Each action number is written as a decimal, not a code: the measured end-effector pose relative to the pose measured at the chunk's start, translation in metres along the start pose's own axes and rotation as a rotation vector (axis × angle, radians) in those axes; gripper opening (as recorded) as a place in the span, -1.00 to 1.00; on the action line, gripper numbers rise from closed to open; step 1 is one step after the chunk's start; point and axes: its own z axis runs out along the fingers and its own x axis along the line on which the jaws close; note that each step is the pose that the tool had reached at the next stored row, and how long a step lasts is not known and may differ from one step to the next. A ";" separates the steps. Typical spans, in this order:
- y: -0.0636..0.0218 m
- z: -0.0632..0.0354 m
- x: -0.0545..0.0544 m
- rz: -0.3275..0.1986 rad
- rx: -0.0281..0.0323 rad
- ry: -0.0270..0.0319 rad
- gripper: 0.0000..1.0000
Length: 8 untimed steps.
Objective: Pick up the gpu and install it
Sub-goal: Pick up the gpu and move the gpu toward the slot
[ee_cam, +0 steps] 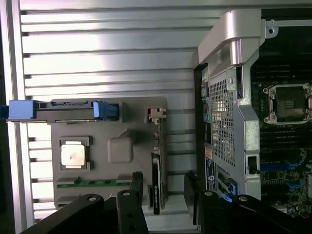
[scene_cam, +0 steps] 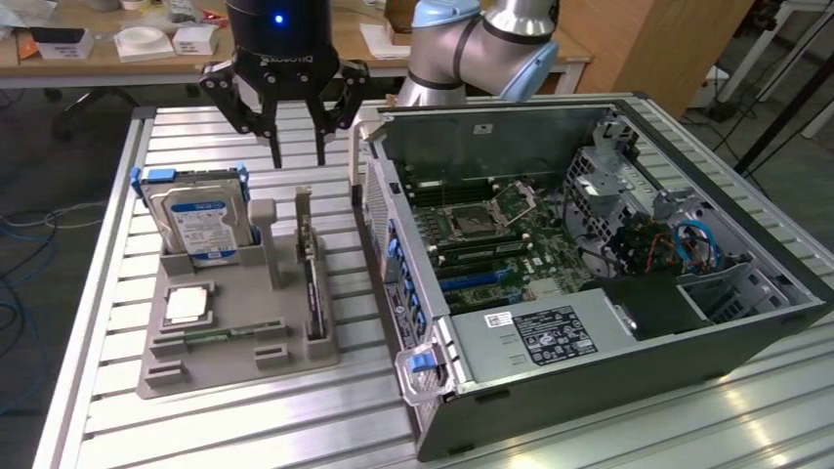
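My fingers (scene_cam: 275, 147) stand apart with nothing between them, hanging above the far end of a grey tray (scene_cam: 195, 369) on the slatted metal desk (scene_cam: 261, 420).

The graphics card (scene_cam: 314, 293) is under them. It stands on edge in a slot along the side of the tray nearest the exterior view's right, with its silver bracket at the end closest to me. I am not touching it. From my wrist, the graphics card (ee_cam: 157, 180) lines up with the gap between my two fingers (ee_cam: 137, 183).

On the exterior view's right, the open computer case (scene_cam: 626, 362) lies on its side with its wall just beside the card. On the other side, a grey post (scene_cam: 265, 234) rises from the tray. Beyond it, a hard drive (scene_cam: 202, 225) stands upright in a blue carrier. A processor chip (scene_cam: 187, 305) and a green memory stick (scene_cam: 215, 337) lie flat in the tray, well apart from me.
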 end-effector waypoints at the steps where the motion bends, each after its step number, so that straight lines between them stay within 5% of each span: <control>1: -0.0004 0.0005 0.000 0.000 0.0000 -0.0001 -0.06; 8: -0.0036 0.0041 0.000 0.000 0.0000 0.0000 -0.06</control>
